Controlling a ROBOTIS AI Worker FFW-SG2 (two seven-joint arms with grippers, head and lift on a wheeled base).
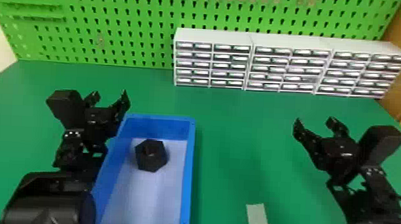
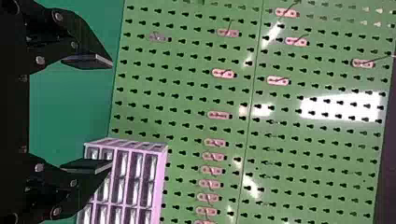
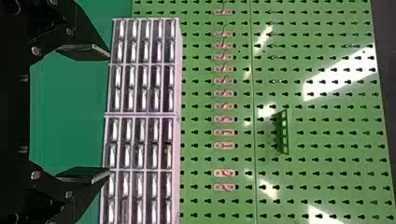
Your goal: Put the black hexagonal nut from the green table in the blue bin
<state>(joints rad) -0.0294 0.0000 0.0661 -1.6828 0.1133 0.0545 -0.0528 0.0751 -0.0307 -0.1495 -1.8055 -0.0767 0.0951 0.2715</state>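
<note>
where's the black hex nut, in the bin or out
In: the black nut sits on the pale floor inside the blue bin's walls.

White glare on green pegboard (image 2: pixel 322 106)

The bin (image 1: pixel 189 171) sits on the table (image 1: pixel 235 121), and the nut (image 1: pixel 151 156) lies in it. Right of the bin lies a strip (image 1: pixel 259 219). Behind the bin, toward its right, stand drawer cabinets (image 1: pixel 279 41); the pegboard (image 1: pixel 129 28) rises behind it.
</note>
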